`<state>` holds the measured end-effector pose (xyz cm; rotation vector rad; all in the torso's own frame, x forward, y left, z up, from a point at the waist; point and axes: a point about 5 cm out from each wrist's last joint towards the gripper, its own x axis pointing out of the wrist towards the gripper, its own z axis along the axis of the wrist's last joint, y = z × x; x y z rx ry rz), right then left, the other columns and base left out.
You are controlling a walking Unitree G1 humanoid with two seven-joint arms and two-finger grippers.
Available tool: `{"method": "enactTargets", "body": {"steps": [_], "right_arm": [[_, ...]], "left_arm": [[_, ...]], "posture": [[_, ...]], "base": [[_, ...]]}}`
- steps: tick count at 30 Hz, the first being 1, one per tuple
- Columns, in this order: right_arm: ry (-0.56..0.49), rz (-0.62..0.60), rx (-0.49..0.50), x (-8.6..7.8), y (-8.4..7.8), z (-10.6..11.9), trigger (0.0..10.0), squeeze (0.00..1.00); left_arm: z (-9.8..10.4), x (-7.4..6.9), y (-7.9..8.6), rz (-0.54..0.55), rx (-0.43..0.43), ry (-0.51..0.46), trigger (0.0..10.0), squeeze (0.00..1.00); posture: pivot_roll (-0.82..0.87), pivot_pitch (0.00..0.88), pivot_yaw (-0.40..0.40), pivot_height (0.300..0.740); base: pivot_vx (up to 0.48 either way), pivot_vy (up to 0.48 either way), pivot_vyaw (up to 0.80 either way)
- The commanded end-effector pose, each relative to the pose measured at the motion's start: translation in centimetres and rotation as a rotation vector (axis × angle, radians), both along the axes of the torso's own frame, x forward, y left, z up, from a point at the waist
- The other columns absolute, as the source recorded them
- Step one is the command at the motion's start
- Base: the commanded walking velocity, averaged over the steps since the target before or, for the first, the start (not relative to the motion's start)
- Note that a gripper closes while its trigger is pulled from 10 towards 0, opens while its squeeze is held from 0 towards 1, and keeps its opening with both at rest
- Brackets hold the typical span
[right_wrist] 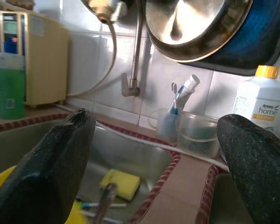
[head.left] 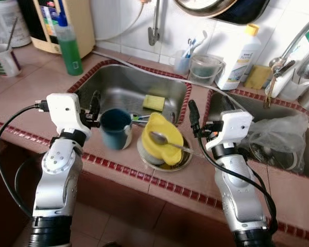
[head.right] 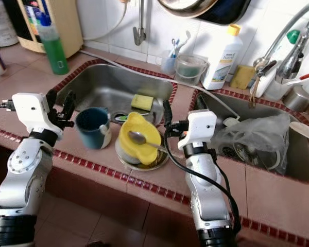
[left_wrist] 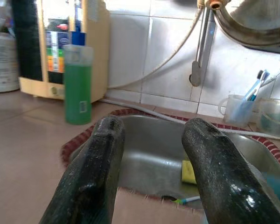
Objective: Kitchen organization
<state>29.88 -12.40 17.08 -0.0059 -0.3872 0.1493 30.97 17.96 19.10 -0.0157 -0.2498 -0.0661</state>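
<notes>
Sink [head.left: 113,77] on the robot's left, steel w/ a red-tiled rim, holds a yellow sponge [head.left: 154,102] toward its right side. On the front counter edge, between the two arms, stands a dark blue mug [head.left: 116,128]; just to its right is a yellow bowl [head.left: 161,138] sitting tilted on a steel dish, w/ a spoon [head.left: 167,140] lying across the bowl, handle pointing right.

Left gripper [head.left: 94,108] hovers just left of the mug, near the sink's front left corner; fingers [left_wrist: 91,172] spread w/ a clear gap, nothing between them (the sink and sponge show through the gap in the wrist view). Right gripper [head.left: 193,116] is over the tiled divider between the two basins, just right of the bowl; its fingers [right_wrist: 51,163] are spread wide apart, also empty.

Second basin on the right has a crumpled clear plastic bag [head.left: 278,134] in it. Along the back wall: green soap bottle [head.left: 69,43] left of the sink, a clear cup w/ toothbrushes [head.left: 185,59], a clear tub [head.left: 205,68] beside it, and a white bottle w/ yellow cap [head.left: 242,56]. Pans hang on the tiled wall above.
</notes>
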Motion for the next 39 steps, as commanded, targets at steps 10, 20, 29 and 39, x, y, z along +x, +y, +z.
{"method": "enactTargets", "body": {"steps": [10,20,29,39], "right_arm": [[-0.01,-0.003,-0.007,0.0,-0.4,0.1,10.0,0.0],[0.011,0.0,-0.01,0.2,-0.3,-0.1,10.0,0.0],[0.023,0.009,-0.01,0.2,-0.3,-0.2,10.0,0.0],[0.031,0.019,-0.017,0.2,-0.3,-0.4,10.0,0.0]], "left_arm": [[0.7,-0.1,-0.5,-0.029,-0.001,-0.051,10.0,0.0],[0.2,-0.2,-1.0,-0.059,0.021,-0.047,10.0,0.0],[0.0,-0.3,-1.3,-0.084,0.057,-0.048,10.0,0.0],[-0.5,-0.3,-1.4,-0.096,0.061,-0.026,10.0,0.0]], "posture": [[0.07,0.0,-0.047,0.74],[0.08,0.0,-0.055,0.74],[0.08,0.0,-0.062,0.74],[0.07,0.0,-0.065,0.74]], "base": [[-0.028,0.0,0.0],[0.0,0.0,-0.06],[0.0,0.0,-0.75],[0.0,0.0,-0.75]]}}
